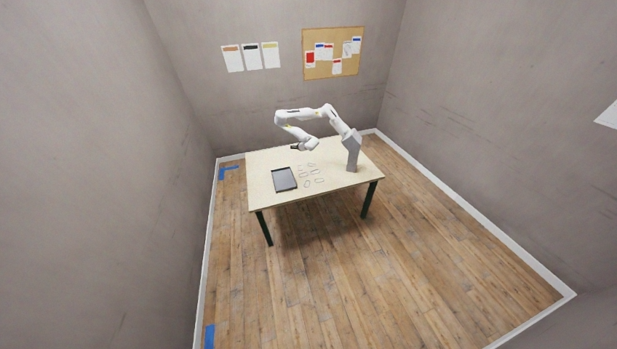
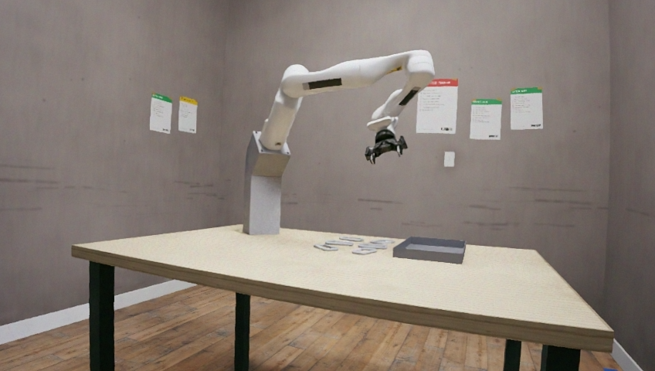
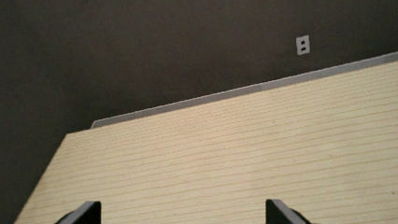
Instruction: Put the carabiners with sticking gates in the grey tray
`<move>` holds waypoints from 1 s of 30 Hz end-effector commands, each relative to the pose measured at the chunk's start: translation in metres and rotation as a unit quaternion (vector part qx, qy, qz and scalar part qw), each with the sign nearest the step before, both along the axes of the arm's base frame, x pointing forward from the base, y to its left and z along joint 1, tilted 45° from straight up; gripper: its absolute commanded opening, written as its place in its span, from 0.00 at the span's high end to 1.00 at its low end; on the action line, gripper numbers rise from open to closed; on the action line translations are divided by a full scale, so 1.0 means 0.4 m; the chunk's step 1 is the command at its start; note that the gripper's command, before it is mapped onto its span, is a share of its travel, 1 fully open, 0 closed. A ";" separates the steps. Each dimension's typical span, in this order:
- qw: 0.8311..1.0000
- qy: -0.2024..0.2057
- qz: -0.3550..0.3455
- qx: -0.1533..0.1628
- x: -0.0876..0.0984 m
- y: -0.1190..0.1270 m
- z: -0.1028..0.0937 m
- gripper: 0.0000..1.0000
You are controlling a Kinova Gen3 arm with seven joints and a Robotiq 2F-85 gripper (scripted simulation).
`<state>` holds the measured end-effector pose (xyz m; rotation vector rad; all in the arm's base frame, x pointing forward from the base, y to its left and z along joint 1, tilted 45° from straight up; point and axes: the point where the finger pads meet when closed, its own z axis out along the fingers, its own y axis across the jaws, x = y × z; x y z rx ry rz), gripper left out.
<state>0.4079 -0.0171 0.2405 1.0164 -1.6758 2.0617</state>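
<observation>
Pincer [image 1: 295,147] [image 2: 385,154] [image 3: 183,212] fully apart, gripping nothing, raised above the worktop [image 1: 264,196] [image 2: 284,270] [image 3: 187,163]. Six carabiners [image 1: 303,174] [image 2: 339,243] lie between the arm's pedestal [image 1: 352,160] [image 2: 262,206] and the grey tray [image 1: 295,183] [image 2: 427,255], inward of the worktop's edges. Gates too small to judge; the wrist view cuts off the pincer's lower parts and one worktop corner shows at left.

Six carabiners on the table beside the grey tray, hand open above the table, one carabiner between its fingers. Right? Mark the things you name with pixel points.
Not quite: nothing is between the fingers of the hand [image 1: 295,147] [image 2: 385,154] [image 3: 183,212], as the wrist view shows. The rest stands.
</observation>
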 end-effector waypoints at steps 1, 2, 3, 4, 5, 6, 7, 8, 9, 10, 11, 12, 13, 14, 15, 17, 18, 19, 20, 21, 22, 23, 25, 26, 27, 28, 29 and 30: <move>1.000 0.004 0.006 -0.002 -0.001 0.013 -0.008 0.00; 1.000 0.004 0.006 -0.002 -0.001 0.013 -0.008 0.00; 1.000 0.004 0.006 -0.002 -0.001 0.013 -0.008 0.00; 1.000 0.004 0.006 -0.002 -0.001 0.013 -0.008 0.00; 1.000 0.004 0.006 -0.002 -0.001 0.013 -0.008 0.00; 1.000 0.004 0.006 -0.002 -0.001 0.013 -0.008 0.00; 1.000 0.003 0.005 -0.002 -0.082 0.072 -0.076 0.00; 1.000 0.003 0.005 -0.002 -0.082 0.072 -0.076 0.00; 1.000 0.003 0.005 -0.002 -0.082 0.072 -0.076 0.00; 1.000 0.003 0.005 -0.002 -0.082 0.072 -0.076 0.00; 1.000 0.003 0.005 -0.002 -0.082 0.072 -0.076 0.00; 1.000 0.003 0.005 -0.002 -0.082 0.072 -0.076 0.00; 1.000 0.003 0.005 -0.002 -0.082 0.072 -0.076 0.00; 1.000 0.003 0.005 -0.002 -0.082 0.072 -0.076 0.00; 1.000 0.003 0.005 -0.002 -0.082 0.072 -0.076 0.00; 1.000 0.003 0.005 -0.002 -0.082 0.072 -0.076 0.00; 1.000 0.003 0.005 -0.002 -0.082 0.072 -0.076 0.00; 1.000 0.003 0.005 -0.002 -0.082 0.072 -0.076 0.00; 1.000 0.003 0.005 -0.002 -0.082 0.072 -0.076 0.00; 1.000 0.003 0.005 -0.002 -0.082 0.072 -0.076 0.00; 1.000 0.003 0.005 -0.002 -0.082 0.072 -0.076 0.00; 1.000 0.003 0.005 -0.002 -0.082 0.072 -0.076 0.00; 0.991 -0.091 -0.028 0.098 -0.081 0.069 -0.073 0.00; 0.990 -0.093 -0.029 0.099 -0.081 0.069 -0.073 0.00; 0.989 -0.098 -0.030 0.105 -0.081 0.069 -0.073 0.00; 0.987 -0.107 -0.034 0.115 -0.081 0.069 -0.073 0.00; 0.985 -0.115 -0.036 0.123 -0.081 0.069 -0.073 0.00; 0.985 -0.115 -0.036 0.123 -0.081 0.069 -0.073 0.00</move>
